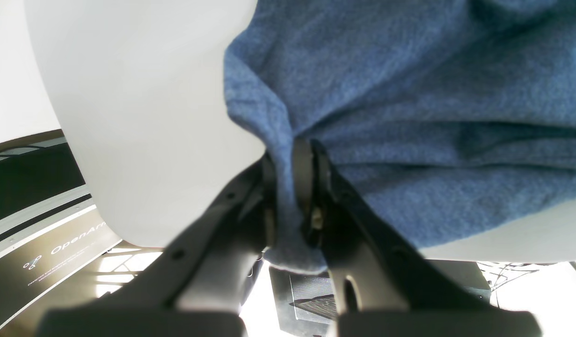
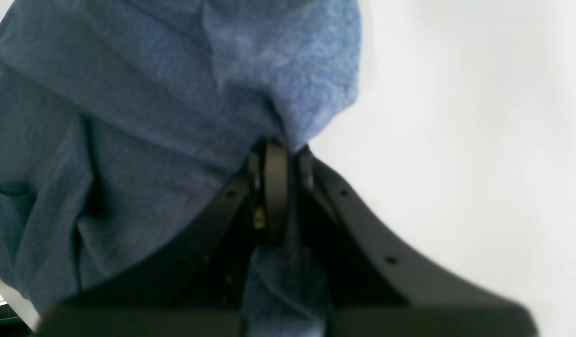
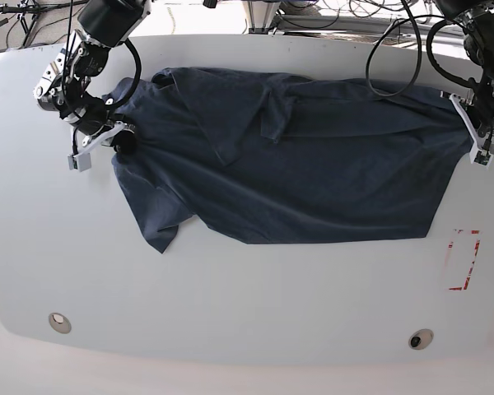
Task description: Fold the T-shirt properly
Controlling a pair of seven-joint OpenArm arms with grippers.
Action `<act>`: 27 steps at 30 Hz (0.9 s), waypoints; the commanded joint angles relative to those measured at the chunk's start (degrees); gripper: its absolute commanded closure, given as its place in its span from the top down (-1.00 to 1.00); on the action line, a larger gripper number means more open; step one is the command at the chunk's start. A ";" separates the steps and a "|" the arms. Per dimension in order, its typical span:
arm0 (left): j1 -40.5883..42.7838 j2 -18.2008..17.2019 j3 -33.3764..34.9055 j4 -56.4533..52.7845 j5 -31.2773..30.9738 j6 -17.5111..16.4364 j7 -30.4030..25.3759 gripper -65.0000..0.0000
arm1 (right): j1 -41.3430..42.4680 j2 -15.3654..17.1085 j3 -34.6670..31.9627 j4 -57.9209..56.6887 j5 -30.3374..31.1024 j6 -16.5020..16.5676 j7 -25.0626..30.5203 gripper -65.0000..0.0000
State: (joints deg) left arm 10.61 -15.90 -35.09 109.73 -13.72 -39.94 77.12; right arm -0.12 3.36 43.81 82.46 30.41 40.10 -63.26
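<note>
**Both grippers clamped on opposite ends of the shirt**

Closest up, in the left wrist view, the left gripper (image 1: 292, 196) is seen closed tight on a bunched edge of the T-shirt (image 1: 409, 117). A little tuft of blue heathered fabric is squeezed between the dark jaws and pokes out below them. The rest of the cloth is spread off to the right over the white table (image 1: 142, 117), in soft folds.

Pretty much the same story in the right wrist view: the right gripper (image 2: 278, 196) is pinched shut on the T-shirt (image 2: 152, 117), with a strip of fabric trapped between the jaws and running down toward the camera. The cloth is piled to the left, bare table (image 2: 456, 140) to the right.

Further back, in the base view, the T-shirt (image 3: 313, 173) is laid out across the far half of the table (image 3: 230, 313), mostly flat but wrinkled, with one flap folded over near the top middle and a sleeve hanging down at the lower left. The right gripper (image 3: 122, 141) is found at the shirt's left end, the left gripper (image 3: 469, 123) at its right end. A red rectangular marking (image 3: 463, 260) is seen on the table just beyond the shirt's lower right corner, and two round fittings (image 3: 59, 322) are set near the front edge. Cables (image 3: 395, 49) are draped along the far side.
</note>
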 commanded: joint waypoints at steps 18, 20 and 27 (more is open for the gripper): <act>-29.91 3.55 1.99 3.54 0.66 -0.06 2.88 -1.00 | 10.27 7.68 -4.74 12.36 -0.39 -0.10 -5.44 -1.00; -33.86 3.55 2.26 2.84 0.66 -0.06 2.88 -1.00 | 12.65 9.79 -6.67 11.83 -1.97 -0.10 -5.17 -1.00; -44.15 3.55 6.48 1.70 0.48 -0.06 2.88 -1.00 | 23.29 15.77 -10.01 8.49 -5.23 -0.10 -5.09 -1.00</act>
State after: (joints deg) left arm -30.20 -11.79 -29.39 110.65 -13.26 -39.92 81.03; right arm 19.09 15.88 34.39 90.85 24.32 39.99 -69.95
